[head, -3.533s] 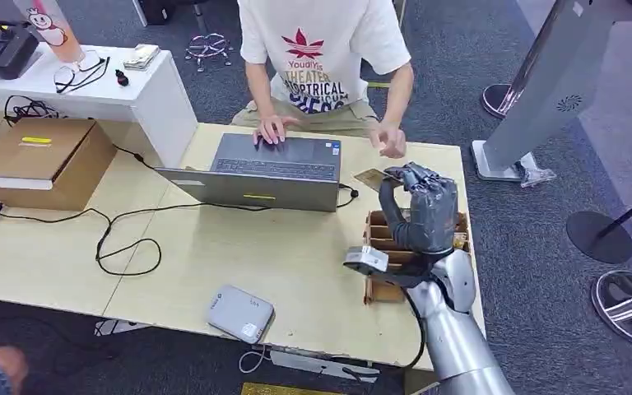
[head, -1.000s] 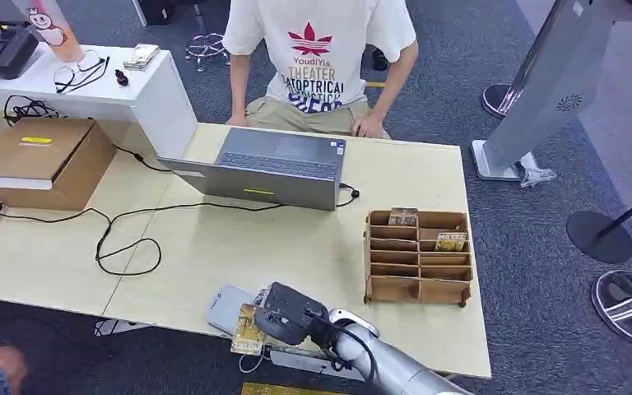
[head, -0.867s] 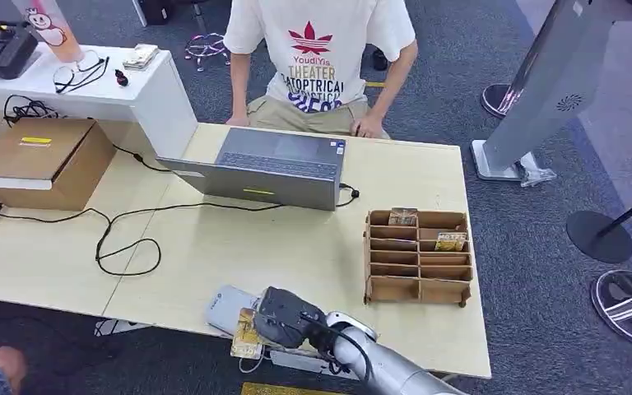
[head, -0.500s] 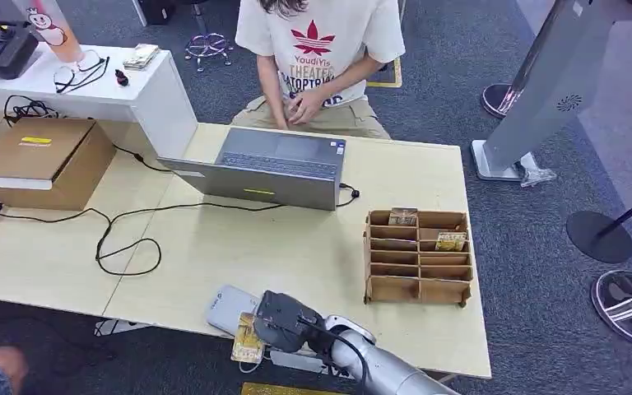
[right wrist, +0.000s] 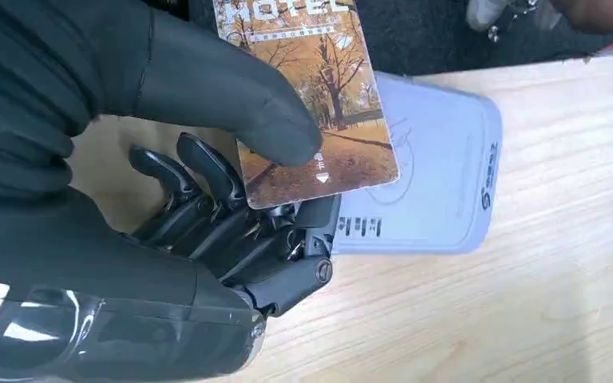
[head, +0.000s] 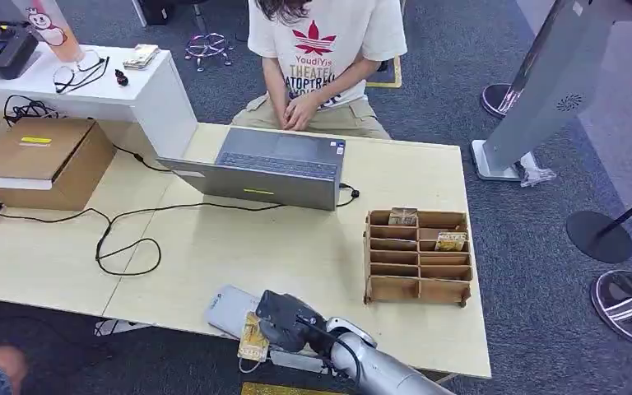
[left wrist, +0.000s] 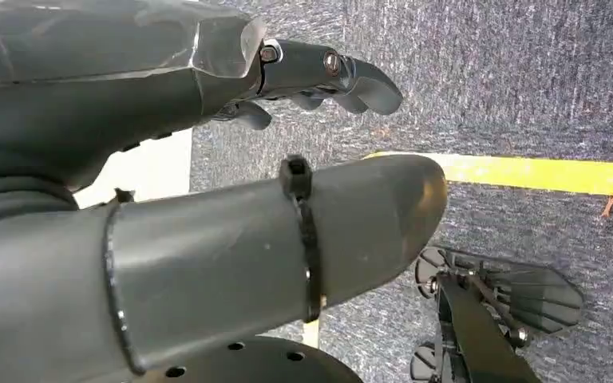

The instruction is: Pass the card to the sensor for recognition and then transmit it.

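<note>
— Holding the hotel card tight, your right hand has it over the grey card reader, right?
— Yes. Your left hand hangs loose, holding nothing. Careful: the thumb and fingers pinch it, so letting go could drop it off the table edge.

You see the card printed with autumn trees in orange and brown, white lettering across it, pinched by the black right hand. The sensor under it is pale grey-blue with dark print. The table is light wood grain, the laptop grey, the slotted rack brown. The person's shirt is white with a red leaf motif.
</note>
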Available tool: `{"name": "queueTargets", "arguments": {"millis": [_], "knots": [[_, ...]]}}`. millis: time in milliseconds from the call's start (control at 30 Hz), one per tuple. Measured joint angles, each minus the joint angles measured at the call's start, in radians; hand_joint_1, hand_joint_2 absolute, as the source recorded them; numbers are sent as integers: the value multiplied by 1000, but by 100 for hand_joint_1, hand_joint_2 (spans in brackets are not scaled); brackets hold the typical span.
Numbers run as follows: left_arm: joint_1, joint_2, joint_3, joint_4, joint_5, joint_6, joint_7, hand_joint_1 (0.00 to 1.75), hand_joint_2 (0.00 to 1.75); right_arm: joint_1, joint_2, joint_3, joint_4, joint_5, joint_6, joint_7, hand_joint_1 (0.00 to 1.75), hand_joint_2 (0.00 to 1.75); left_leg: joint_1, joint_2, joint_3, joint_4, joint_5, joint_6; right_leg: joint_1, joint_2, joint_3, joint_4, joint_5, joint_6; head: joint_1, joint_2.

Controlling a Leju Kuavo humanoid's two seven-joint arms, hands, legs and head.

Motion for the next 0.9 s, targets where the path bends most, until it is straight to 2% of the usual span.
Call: {"name": "queueTargets", "arguments": {"millis": [167, 367, 900], "knots": [[-3, -8, -10, 0, -8, 4, 9, 0, 0, -31, 2, -24, 36, -44, -49, 27, 175, 175, 0, 0, 0, 0, 0, 0, 0, 0, 0, 0, 0, 0, 0, 0], [-5, -12, -22, 0, -15, 5, 9, 0, 0, -43, -1, -59, 55, -56, -76, 37, 175, 175, 0, 0, 0, 0, 0, 0, 0, 0, 0, 0, 0, 0, 0, 0], [-12, -22, -29, -1, -17, 20, 10, 0, 0, -42, -2, -64, 67, 37, -72, 71, 175, 175, 0, 0, 1, 0, 0, 0, 0, 0, 1, 0, 0, 0, 0, 0]]}}
